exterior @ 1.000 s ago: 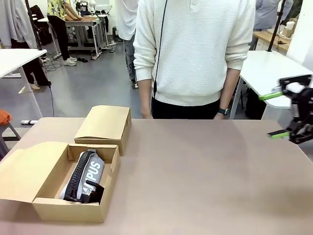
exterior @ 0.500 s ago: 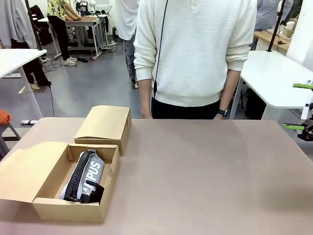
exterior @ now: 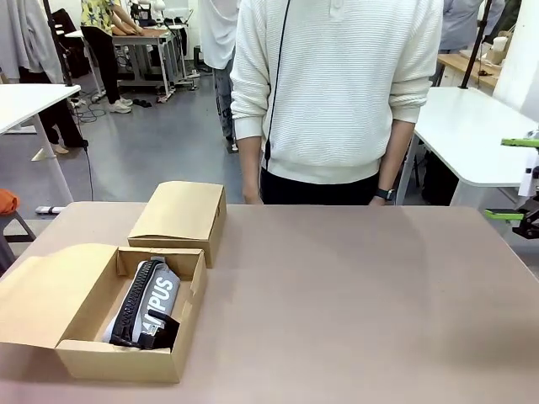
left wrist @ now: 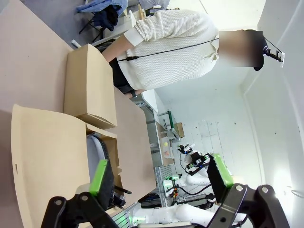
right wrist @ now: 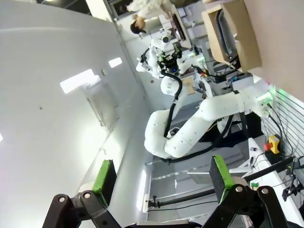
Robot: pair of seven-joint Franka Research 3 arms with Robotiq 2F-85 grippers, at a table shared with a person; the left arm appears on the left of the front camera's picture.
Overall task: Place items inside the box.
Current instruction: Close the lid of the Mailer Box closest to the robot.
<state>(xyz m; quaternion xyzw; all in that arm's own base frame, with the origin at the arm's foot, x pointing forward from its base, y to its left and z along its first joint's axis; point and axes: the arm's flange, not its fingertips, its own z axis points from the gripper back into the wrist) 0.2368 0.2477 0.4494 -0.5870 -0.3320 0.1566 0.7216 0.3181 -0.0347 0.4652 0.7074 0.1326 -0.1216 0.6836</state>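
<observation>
**Both items in the box; both grippers spread and empty**

In the front view we see the box point(exterior: 126, 366) at the lower left of the frame, its flap lid folded open toward the left edge. The grey pouch point(exterior: 160, 293) lies inside it, running lengthwise, with its black zipper on the left side and white lettering facing up. The black stapler point(exterior: 162, 330) sits inside too, at the lower end of the pouch and touching it. A narrower closed box point(exterior: 181, 210) stands just above the open one, very near it. The rest of the table point(exterior: 354, 303) is bare. A person in a white sweater point(exterior: 337, 93) stands at the top centre, at the far edge.

The right gripper point(exterior: 515, 179) hangs at the right edge of the frame, above the table, well apart from the box. Its green pads are spread wide with nothing between them.

In the left wrist view the left gripper point(left wrist: 160, 173) has its jaws spread and empty.
</observation>
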